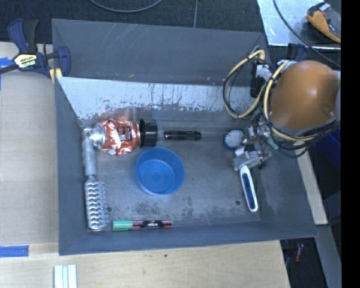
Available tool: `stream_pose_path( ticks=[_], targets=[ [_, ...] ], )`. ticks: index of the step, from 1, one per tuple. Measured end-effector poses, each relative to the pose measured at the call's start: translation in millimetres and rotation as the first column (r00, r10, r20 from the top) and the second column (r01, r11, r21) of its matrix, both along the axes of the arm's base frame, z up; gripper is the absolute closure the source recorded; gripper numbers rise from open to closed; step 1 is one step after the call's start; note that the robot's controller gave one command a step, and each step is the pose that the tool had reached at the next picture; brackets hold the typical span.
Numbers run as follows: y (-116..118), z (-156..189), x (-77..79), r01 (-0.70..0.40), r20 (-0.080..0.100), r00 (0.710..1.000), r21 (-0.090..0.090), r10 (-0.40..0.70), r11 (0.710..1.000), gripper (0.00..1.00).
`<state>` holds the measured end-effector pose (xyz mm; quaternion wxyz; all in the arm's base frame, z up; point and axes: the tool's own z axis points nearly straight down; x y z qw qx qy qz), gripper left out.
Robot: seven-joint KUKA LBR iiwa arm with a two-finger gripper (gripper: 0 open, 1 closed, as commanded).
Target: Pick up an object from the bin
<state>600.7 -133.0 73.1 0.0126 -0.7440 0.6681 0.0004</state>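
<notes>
**Seven loose items in grey bin, gripper at right**

Holder: grey metal bin (pixel 211 192), floor scuffed, far wall streaked.

Robot: the arm entered from the right, its orange cover (pixel 303 96) over the bin's right rim with looped cables (pixel 239 83) beside it. The gripper (pixel 249 156) sat low over the right part of the floor. Its opening, wide or narrow, could not be told, nor whether it touched anything.

1. White-and-blue stick (pixel 249 189): slim, oblong, white rim with a blue centre. It lay on the right of the floor, running from directly under the gripper toward the near wall, its far end hidden beneath the gripper.
2. Pale round thing (pixel 232 138): small, bluish-white, just left of the gripper and on its far side. Its kind was too unclear to name.
3. Blue dish (pixel 160 171): round and shallow, at the middle of the floor, well apart from the gripper.
4. Black-capped tube (pixel 168 135): lay lengthwise left to right, beyond the dish, cap end to the left.
5. Red packet (pixel 119 137): crinkled foil, touching the tube's cap on its left.
6. Metal whisk (pixel 93 185): silver handle and coiled head, along the left wall, head toward the near side.
7. Marker (pixel 142 224): green at the left end and red at the right, flat against the near wall.
</notes>
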Motion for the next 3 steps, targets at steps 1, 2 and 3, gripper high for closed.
stream_pose_path(
  ticks=[1,2,3],
  targets=[
    [0,0,0.0,0.001,-0.001,1.000,0.000,-0.001,1.000,1.00],
    [0,14,-3.1,0.000,-0.010,1.000,0.000,0.000,1.000,1.00],
    [-2,49,-1.3,0.003,-0.003,1.000,-0.004,-0.003,1.000,1.00]
  ],
)
